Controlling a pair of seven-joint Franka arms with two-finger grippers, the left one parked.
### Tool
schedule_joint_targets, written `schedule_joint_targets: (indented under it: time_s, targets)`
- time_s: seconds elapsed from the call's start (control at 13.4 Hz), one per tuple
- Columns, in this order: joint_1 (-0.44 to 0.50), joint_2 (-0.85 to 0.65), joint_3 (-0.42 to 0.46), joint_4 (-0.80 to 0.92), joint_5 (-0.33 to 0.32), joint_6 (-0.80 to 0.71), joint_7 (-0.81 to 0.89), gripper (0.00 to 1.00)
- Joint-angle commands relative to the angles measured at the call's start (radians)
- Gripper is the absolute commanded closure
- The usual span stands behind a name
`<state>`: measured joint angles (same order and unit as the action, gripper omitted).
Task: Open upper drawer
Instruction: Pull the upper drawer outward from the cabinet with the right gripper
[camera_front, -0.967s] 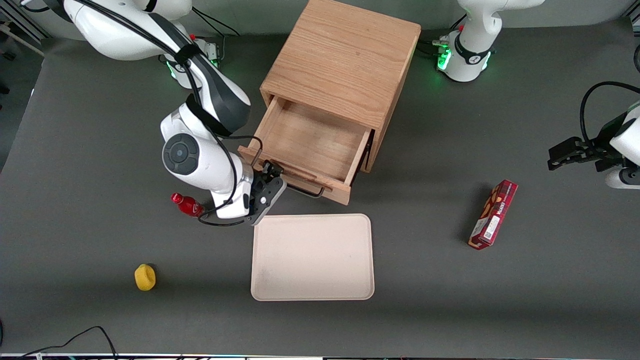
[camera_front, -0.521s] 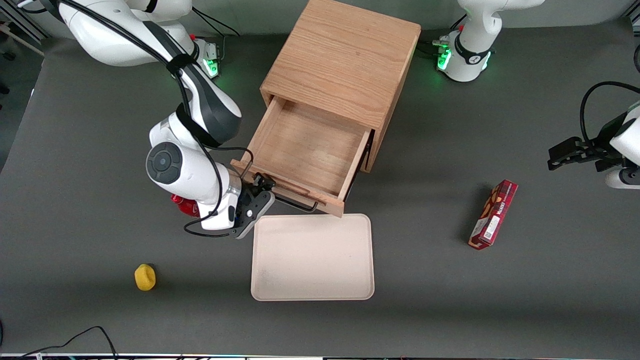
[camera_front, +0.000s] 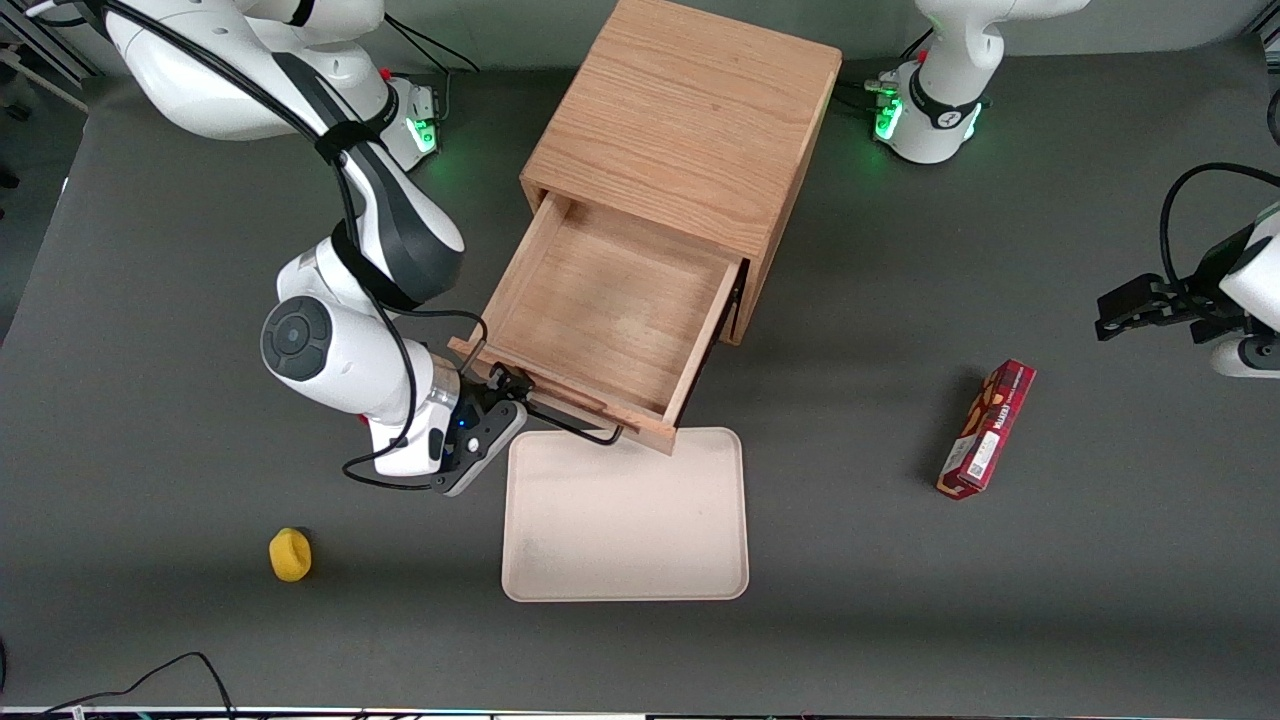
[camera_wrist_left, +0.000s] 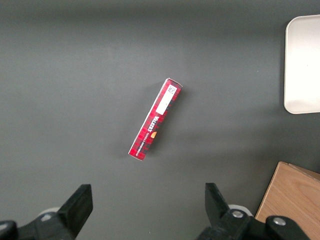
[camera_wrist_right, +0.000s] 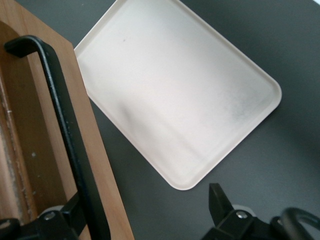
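**Inspector:** State of the upper drawer (camera_front: 610, 310)?

**Onlooker:** Pulled well out of the oak cabinet (camera_front: 690, 120). Its bare wooden floor is fully exposed, with nothing lying in it. The front panel overhangs the edge of the cream tray (camera_front: 625, 520) that lies on the worktop (camera_front: 1000, 600) nearer the front camera.

**Inspector:** And the claw (camera_front: 512, 388)?

**Onlooker:** At the drawer front, at the end of the black bar handle (camera_front: 580, 432) nearer the working arm's side. In the right wrist view the handle (camera_wrist_right: 70, 135) runs down between the two fingers (camera_wrist_right: 222, 207). The fingers stand apart on either side of the bar, with a wide gap on one side, so I record the claw as released, straddling the handle rather than clamped on it.

**Inspector:** Other items on the worktop?

**Onlooker:** A small yellow object (camera_front: 290, 554) sits toward the working arm's end, nearer the front camera than the arm. A red tartan biscuit box (camera_front: 987, 430) lies flat toward the parked arm's end, well apart from the cabinet and tray. The left wrist view shows the same box (camera_wrist_left: 155, 118) with a white label near one end.
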<state>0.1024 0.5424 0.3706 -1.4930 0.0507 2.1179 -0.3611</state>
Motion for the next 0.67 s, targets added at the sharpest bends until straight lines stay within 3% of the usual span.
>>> schedule_joint_targets:
  time_s: [0.0, 0.22, 0.52, 0.6]
  targets:
    - [-0.006, 0.011, -0.013, 0.03, 0.034, -0.003, -0.041, 0.0]
    - [-0.024, -0.034, -0.013, 0.028, 0.087, -0.015, -0.038, 0.0]
    - [-0.065, -0.099, -0.012, 0.046, 0.286, -0.108, -0.044, 0.0]
    - [-0.082, -0.117, -0.012, 0.05, 0.302, -0.131, -0.044, 0.0]
